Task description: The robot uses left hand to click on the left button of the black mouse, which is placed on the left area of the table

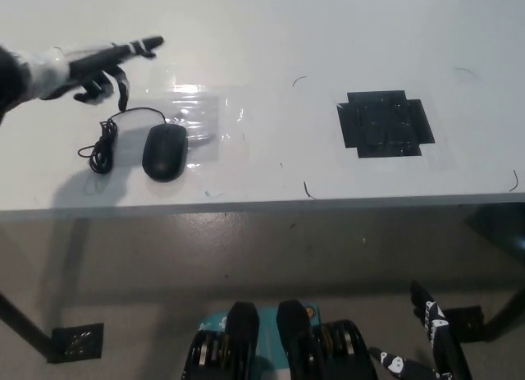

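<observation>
White table (271, 27) is filling the upper half of the head view, with grey floor (246, 257) showing below its near edge. On the table's left area, the mouse (165, 151) is lying flat beside a clear taped patch (201, 117), its cord (105, 142) coiling just to its left. Well apart, on the right side, a black tape square (385, 124) is sitting flat. Left hand (94, 66) is reaching in from the upper left, hovering above the table behind the mouse and not touching it; one finger is stretching out toward the right while the others are curling under, holding nothing. Right hand (435, 335) is hanging at the bottom right, below table level; its fingers are spread open.
</observation>
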